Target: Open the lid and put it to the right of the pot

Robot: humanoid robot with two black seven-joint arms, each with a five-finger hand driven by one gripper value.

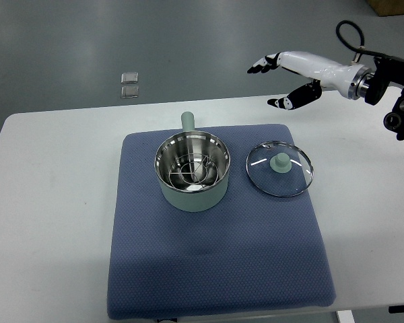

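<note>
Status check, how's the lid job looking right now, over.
Right robot hand open, empty, raised beyond the mat. Lid off, flat on mat right of pot. Left not in view. Nothing in the way.

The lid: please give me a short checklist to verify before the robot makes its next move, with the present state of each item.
1. Lid is off the pot: ok.
2. Lid lies to the right of the pot, apart from it: ok.
3. Lid rests flat on the blue mat, knob up: ok.
4. Right hand holds nothing, fingers spread: ok.
5. Right hand is clear of the lid, above the table's far edge: ok.
6. Left hand position: cannot tell, it is out of view.
</note>
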